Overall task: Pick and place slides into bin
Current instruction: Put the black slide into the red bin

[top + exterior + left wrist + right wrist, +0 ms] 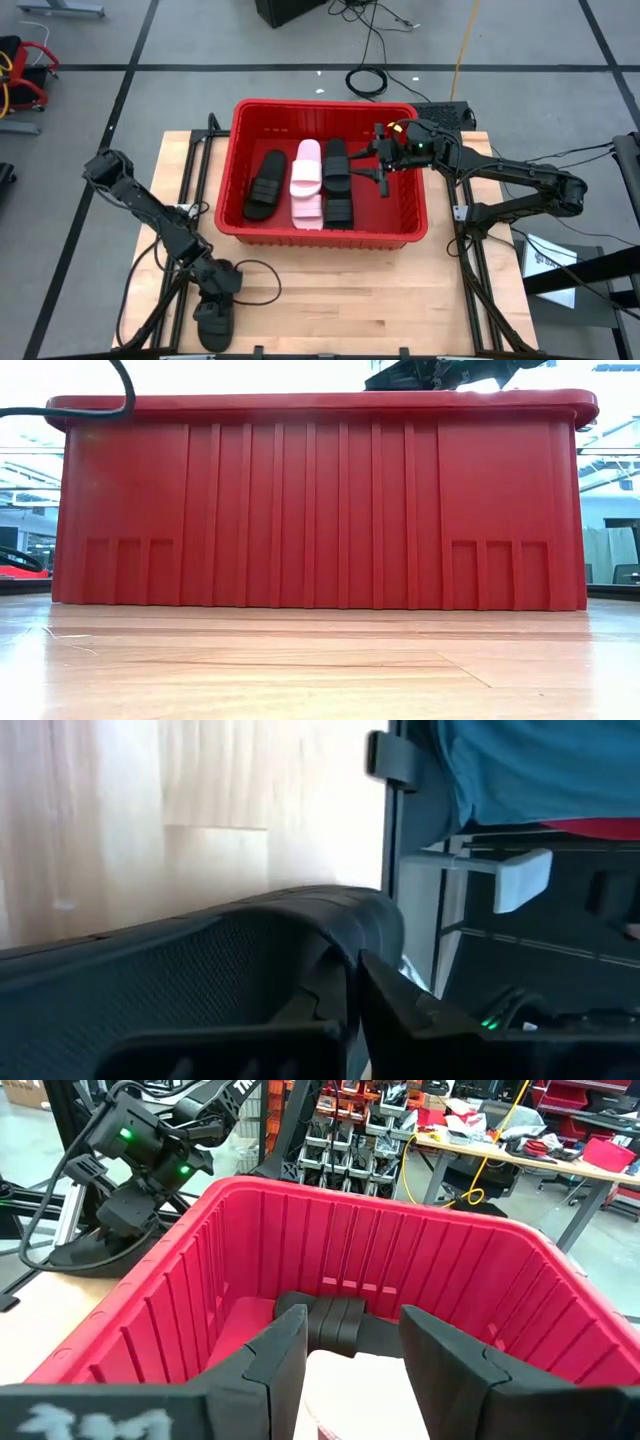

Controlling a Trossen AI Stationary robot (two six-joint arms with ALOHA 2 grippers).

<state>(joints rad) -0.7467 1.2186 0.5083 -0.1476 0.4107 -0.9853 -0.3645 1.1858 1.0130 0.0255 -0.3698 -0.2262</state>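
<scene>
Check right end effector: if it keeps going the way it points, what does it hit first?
Probably the pink slide lying between its open fingers, then black slides on the bin floor. Depth uncertain.

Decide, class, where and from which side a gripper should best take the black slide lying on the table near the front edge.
Probably across its sides at the middle, coming straight down from above. The black slide lies flat on the wooden table, long and narrow, so the jaws span its width easily. The left gripper is already shut on it in about that way.
</scene>
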